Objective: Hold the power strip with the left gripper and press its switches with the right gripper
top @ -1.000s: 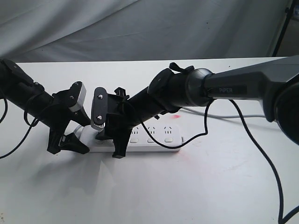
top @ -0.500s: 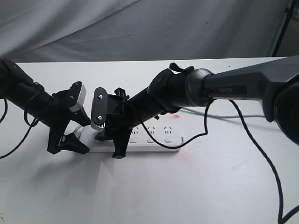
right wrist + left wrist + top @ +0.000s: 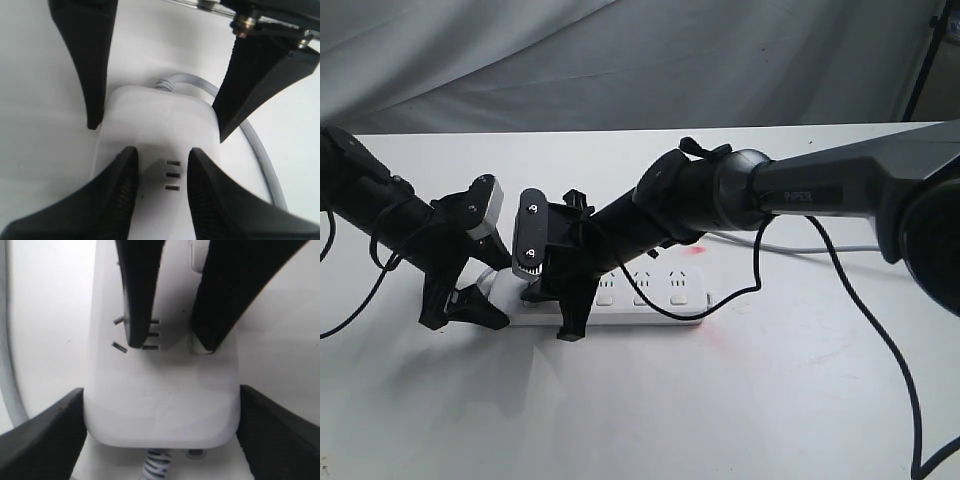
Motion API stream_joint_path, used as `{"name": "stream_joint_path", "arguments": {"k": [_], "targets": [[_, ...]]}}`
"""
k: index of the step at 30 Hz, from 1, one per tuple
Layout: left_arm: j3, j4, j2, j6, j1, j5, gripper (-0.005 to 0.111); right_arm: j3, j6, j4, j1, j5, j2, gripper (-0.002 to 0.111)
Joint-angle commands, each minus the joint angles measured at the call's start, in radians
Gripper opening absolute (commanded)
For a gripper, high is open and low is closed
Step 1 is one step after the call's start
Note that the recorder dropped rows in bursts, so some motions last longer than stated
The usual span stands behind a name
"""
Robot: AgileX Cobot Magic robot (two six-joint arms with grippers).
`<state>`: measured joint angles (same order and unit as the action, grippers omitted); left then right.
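While the exterior view gives the whole layout, with the power strip (image 3: 650,308) flat on the white table (image 3: 770,400) and both arms bunched over one end of it, it hides that end behind black claws. Three switches (image 3: 642,298) show in a row on the strip's top, on the side of the right gripper (image 3: 555,315) away from the covered end; the thick grey PIPER arm (image 3: 840,190) is seen only here. Left wrist view fills in the hidden part: it is the strip's rounded cord end, with the grey cord (image 3: 156,465) leaving at its middle. The left gripper (image 3: 465,312) straddles this end, one jaw against each long side of the strip, looking in contact on both, so it is pinching the strip across its width. Same view shows the right gripper's fingers (image 3: 140,290) coming down on the strip's top just inboard of the cord end, the slimmer one over the socket slots, the broader one with its tip over the switch nearest the cord end; whether that switch is pushed in cannot be told. Right wrist view adds the right claw's state: jaws slightly parted, narrow gap, nothing between them, socket slots visible in the gap. It also shows the cord curving away alongside the strip.
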<state>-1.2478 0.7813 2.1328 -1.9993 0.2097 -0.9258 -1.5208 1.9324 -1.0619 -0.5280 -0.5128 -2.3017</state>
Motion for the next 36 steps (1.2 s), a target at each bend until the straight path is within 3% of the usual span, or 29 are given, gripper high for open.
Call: {"name": "stream_joint_path", "arguments": {"k": [1,10,18,36], "targets": [[-0.002,-0.008,-0.002,0.007,0.004,0.013,0.071,0.023,0.003,0.069,-0.011,0.012,-0.045,0.033],[-0.002,-0.008,-0.002,0.007,0.004,0.013,0.071,0.023,-0.058,0.065,-0.003,0.016,0.132,0.033],[-0.002,-0.008,-0.002,0.007,0.004,0.013,0.071,0.028,-0.136,0.111,0.042,-0.055,0.159,0.033],[-0.002,-0.008,-0.002,0.007,0.004,0.013,0.071,0.106,-0.125,0.102,0.049,0.015,0.170,0.033]]}}
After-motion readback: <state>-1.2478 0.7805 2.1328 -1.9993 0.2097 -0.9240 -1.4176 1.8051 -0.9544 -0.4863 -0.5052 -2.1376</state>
